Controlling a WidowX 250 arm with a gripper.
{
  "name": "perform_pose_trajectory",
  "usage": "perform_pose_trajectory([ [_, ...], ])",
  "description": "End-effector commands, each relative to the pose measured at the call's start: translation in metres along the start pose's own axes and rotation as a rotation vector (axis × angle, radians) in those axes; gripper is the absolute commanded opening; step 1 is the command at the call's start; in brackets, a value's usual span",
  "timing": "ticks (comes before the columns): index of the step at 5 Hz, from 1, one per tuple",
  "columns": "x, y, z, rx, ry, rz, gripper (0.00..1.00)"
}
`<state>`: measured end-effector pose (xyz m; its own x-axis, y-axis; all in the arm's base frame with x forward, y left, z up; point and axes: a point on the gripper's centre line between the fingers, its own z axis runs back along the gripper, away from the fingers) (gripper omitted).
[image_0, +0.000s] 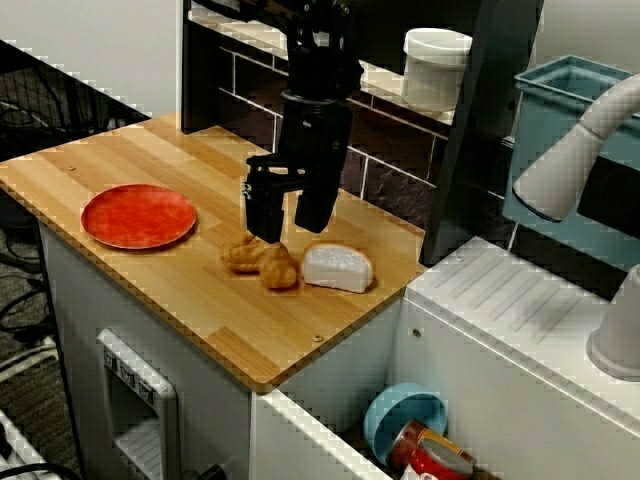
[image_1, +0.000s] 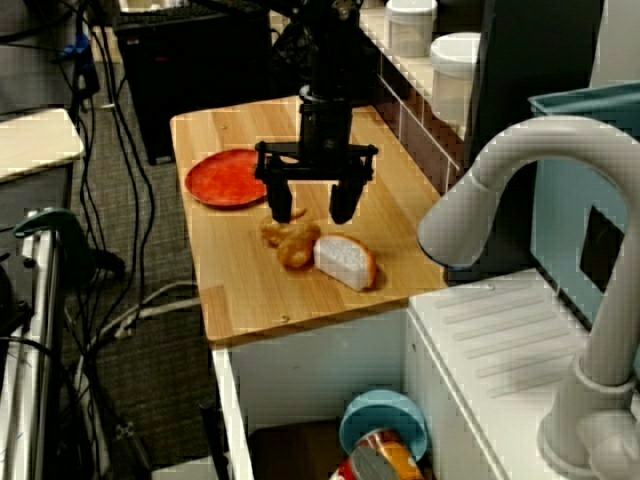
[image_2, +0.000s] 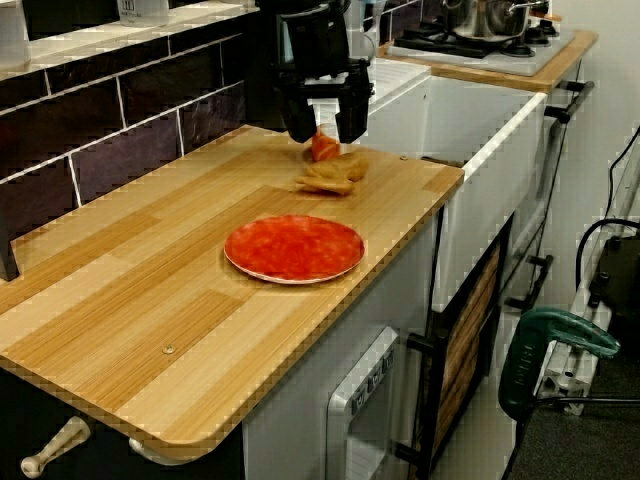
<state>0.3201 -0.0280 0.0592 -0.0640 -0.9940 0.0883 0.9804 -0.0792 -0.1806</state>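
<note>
My black gripper (image_0: 288, 225) hangs open just above a brown, lumpy pastry (image_0: 262, 260) on the wooden counter (image_0: 150, 290). One finger stands over the pastry and the other beside it, with nothing held. A white bread wedge (image_0: 338, 267) with a brown crust lies touching the pastry's right side. In the view from the sink side, the gripper (image_1: 312, 214) straddles the pastry (image_1: 291, 241), with the wedge (image_1: 345, 262) next to it. In the view from the far end of the counter, the gripper (image_2: 326, 135) is over the pastry (image_2: 335, 172). A red plate (image_0: 138, 215) lies empty to the left.
A dark tiled wall with a ledge holding white canisters (image_0: 436, 66) runs behind the counter. A white faucet (image_1: 520, 200), a ribbed drainboard (image_0: 520, 320) and a blue bin (image_0: 570, 150) are to the right. A blue bowl (image_0: 402, 420) and a can sit below the counter's edge.
</note>
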Motion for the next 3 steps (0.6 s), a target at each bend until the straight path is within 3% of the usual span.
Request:
perform_pose_trajectory([
  [1,0.003,-0.003,0.013,0.046,0.008,0.097,1.0],
  [3,-0.006,-0.003,0.001,0.035,-0.001,0.092,1.0],
])
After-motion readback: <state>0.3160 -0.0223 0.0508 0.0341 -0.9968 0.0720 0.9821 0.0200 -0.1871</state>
